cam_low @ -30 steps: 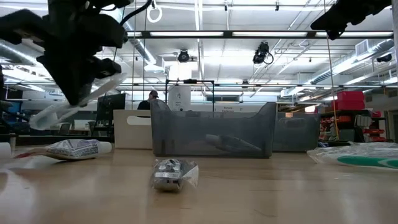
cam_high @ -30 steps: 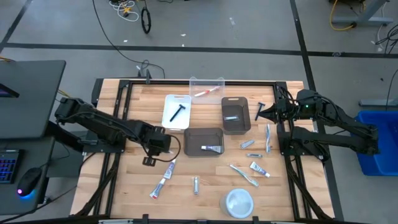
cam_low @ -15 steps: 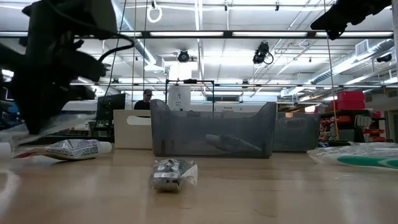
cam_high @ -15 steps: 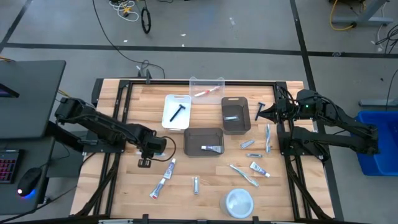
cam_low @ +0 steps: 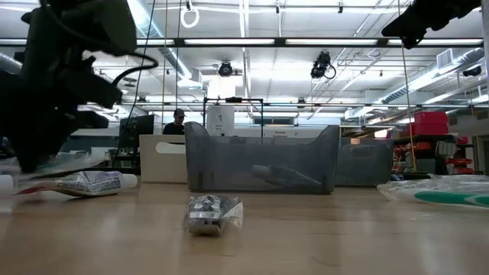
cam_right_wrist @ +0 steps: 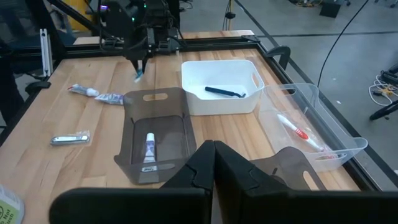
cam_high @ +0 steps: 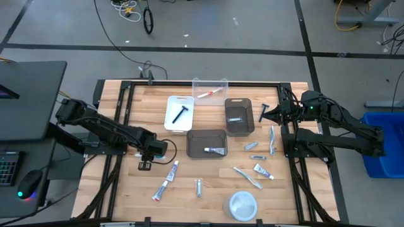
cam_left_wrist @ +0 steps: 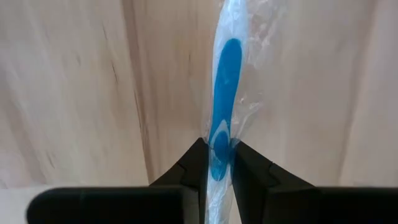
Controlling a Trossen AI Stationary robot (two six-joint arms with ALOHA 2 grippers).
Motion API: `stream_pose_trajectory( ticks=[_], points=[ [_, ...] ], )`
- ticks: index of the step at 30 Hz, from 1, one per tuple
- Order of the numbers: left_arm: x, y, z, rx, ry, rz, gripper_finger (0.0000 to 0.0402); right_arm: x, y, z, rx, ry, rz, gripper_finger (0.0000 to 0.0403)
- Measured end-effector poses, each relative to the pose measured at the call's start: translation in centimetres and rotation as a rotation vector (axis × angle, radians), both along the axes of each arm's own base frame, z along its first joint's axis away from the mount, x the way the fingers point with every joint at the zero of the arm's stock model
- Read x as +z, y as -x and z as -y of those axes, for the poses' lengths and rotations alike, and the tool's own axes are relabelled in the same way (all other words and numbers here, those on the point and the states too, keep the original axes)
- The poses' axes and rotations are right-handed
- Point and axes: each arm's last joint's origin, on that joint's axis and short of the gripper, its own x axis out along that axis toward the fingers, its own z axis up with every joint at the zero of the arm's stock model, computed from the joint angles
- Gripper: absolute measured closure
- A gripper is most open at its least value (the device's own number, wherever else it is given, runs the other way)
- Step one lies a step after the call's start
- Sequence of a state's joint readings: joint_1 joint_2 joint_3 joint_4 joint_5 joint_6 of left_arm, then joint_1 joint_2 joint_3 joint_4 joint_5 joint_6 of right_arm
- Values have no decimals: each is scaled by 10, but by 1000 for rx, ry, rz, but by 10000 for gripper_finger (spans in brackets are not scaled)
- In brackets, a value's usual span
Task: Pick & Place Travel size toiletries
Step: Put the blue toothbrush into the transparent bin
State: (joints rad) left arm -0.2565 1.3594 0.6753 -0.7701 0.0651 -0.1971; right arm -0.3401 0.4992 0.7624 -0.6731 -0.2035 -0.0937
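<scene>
Wrapped blue toothbrush [cam_left_wrist: 224, 112] cut off at top edge; left gripper [cam_low: 46, 114] blurred.

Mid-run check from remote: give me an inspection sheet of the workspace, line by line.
Surface: light wooden slatted table in a black frame.
Job's things: blue toothbrush in clear wrap held by the left gripper; black razor in the white bin; toothpaste tubes and brushes loose on the table.
Clutter: round white tub; two dark grey bins; clear bin.
Grippers: left shut on the toothbrush over the left side of the table; right gripper shut, empty, waiting at the right edge.
Cables: loose cords on the floor.
Surroundings: a person beyond the table.
</scene>
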Motion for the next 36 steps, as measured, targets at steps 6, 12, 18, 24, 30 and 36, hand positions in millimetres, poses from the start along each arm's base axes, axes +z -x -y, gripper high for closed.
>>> stream_pose_trajectory(
  ticks=[6, 12, 18, 24, 30, 36],
  points=[
    [41, -30, 6, -63, -34, 181, 345, 0, 0, 0, 0, 0, 0, 389],
    [91, -54, 6, -94, -121, 376, 345, 0, 0, 0, 0, 0, 0, 389],
    [126, -70, 3, -131, -200, 540, 345, 0, 0, 0, 0, 0, 0, 389],
    [135, -72, 4, -130, -166, 567, 345, 0, 0, 0, 0, 0, 0, 389],
    [124, -53, 3, -58, -51, 325, 345, 0, 0, 0, 0, 0, 0, 389],
    [115, -46, 9, -128, -56, 266, 345, 0, 0, 0, 0, 0, 0, 389]
  ],
)
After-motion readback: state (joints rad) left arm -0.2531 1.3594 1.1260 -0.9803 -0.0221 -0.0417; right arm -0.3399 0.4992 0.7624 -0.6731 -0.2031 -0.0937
